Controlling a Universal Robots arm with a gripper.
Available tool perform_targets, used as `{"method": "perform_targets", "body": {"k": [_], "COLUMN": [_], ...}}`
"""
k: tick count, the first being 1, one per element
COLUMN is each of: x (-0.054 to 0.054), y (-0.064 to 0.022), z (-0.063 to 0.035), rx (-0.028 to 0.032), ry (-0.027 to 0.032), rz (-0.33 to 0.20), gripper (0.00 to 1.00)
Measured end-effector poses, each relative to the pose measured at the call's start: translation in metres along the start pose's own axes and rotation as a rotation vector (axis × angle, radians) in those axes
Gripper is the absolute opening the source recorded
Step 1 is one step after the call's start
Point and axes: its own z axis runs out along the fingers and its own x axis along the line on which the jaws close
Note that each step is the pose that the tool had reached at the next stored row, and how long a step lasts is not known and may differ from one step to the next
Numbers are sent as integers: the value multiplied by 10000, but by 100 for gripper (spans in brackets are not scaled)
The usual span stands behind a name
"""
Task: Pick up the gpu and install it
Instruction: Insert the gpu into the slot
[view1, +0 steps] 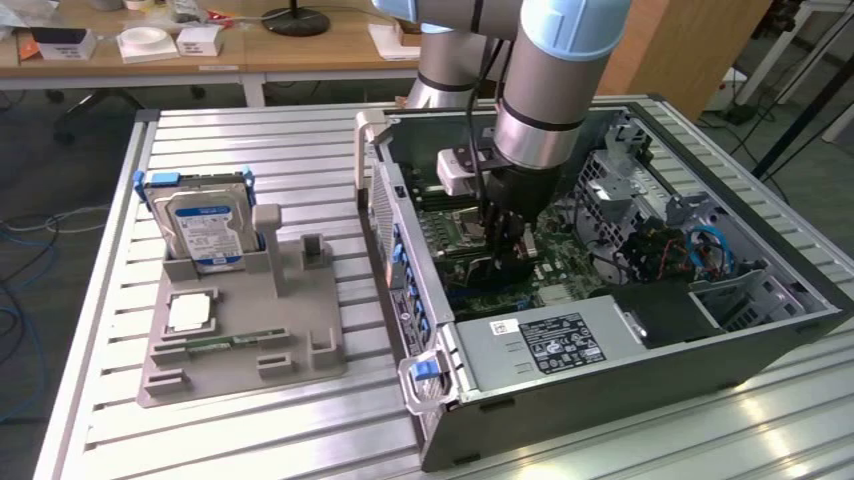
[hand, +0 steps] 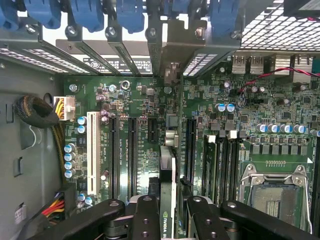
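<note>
Arm is reached down into the open PC case (view1: 400, 260), which lies on its side on the table (view1: 267, 130) so the motherboard (hand: 135, 105) faces up and slots can be entered straight from above.

Gripper (hand: 167, 210) is closed on the gpu (hand: 168, 175), clamping the card's top edge from both sides. The card is held on edge, seen edge-on in the wrist view, with a green logo strip between the fingers (hand: 145, 215). That hold keeps the contact edge pointing down at the motherboard.

Relative to the motherboard: the gpu hangs over the expansion slot area, its long edge parallel to the black slots (hand: 114, 150), roughly in line with the gap in the row of bracket covers (hand: 100, 50) at the case's rear wall. My read is that this lines the metal end bracket up with that opening. Can't tell whether the contact edge has entered a slot or sits just above one.

The empty CPU socket (hand: 272, 192) lies on the far side of the gpu from the white slot (hand: 91, 150).

In the exterior view, the parts holder (view1: 240, 330) sits beside the case on that view's left, still carrying the hard drive (view1: 203, 228) upright in its cradle and a memory stick (view1: 238, 341) lying flat. So the pick appears done, and this looks like the insertion stage.
</note>
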Motion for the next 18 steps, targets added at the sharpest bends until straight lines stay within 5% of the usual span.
{"method": "perform_targets", "body": {"k": [18], "x": [1], "y": [-1], "z": [-140], "rx": [-1], "ry": [2], "rz": [1], "gripper": [34]}}
